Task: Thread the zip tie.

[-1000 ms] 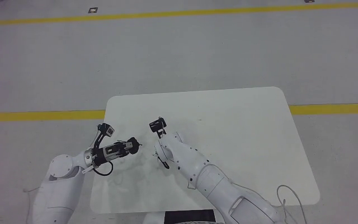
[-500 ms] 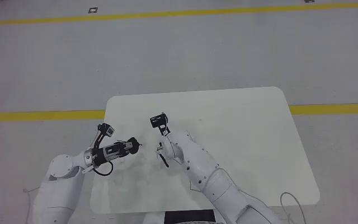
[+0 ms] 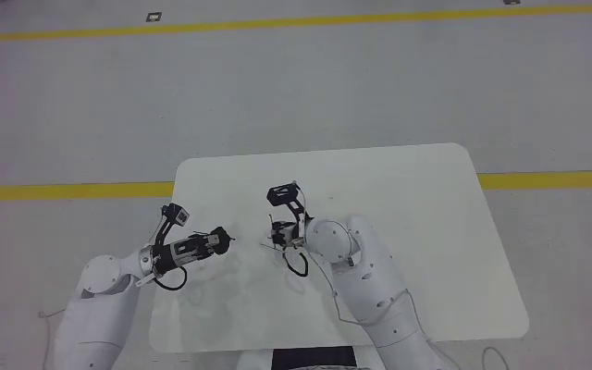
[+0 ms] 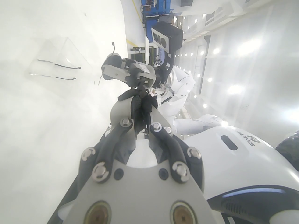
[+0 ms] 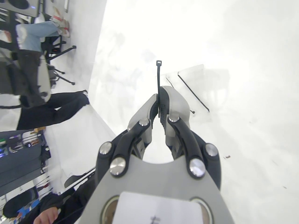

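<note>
A black zip tie stands upright between the pads of my right gripper, which is shut on its strap; the square head pokes out past the fingertips. In the top view the right gripper hovers over the middle-left of the white table. My left gripper is a short way to its left, pointing at it, with a gap between them. In the left wrist view the left gripper is shut, with nothing clearly visible between its pads. Beyond it is the right gripper with the zip tie.
Two spare black zip ties lie on a clear plastic sheet on the table beneath the grippers; they are also in the left wrist view, the spare zip ties. The table's near left edge is close to the left arm.
The right arm has swung to the right and its gripper, still holding the zip tie, has shifted slightly right and away from the left gripper. The left arm has stayed still.
</note>
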You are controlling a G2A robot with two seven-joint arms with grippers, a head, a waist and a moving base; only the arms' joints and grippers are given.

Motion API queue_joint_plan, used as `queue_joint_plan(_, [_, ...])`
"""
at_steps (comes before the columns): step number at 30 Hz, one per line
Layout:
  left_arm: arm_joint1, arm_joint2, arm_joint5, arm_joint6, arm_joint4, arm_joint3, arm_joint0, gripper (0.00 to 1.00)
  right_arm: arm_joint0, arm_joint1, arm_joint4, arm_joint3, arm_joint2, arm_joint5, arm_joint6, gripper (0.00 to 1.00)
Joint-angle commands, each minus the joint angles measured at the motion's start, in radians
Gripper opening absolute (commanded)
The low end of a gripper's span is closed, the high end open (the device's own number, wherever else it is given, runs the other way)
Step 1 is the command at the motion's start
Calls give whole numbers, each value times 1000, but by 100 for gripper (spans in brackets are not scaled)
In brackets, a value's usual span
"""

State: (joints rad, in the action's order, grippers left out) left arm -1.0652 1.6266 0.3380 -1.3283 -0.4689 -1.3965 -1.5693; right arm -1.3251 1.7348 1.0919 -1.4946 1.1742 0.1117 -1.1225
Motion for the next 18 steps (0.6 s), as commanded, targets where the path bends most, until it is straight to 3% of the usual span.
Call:
queue_joint_plan(1, [0, 0, 0, 0, 0, 0, 0, 0, -2, -6, -64, 5, 17, 45, -2, 0])
queue_joint_plan(10, [0, 0, 0, 0, 0, 0, 0, 0, 27, -28, -384, 109, 63, 228, -2, 0])
queue_joint_plan(18, [0, 0, 0, 0, 0, 0, 0, 0, 30, -29, -387, 113, 65, 228, -1, 0])
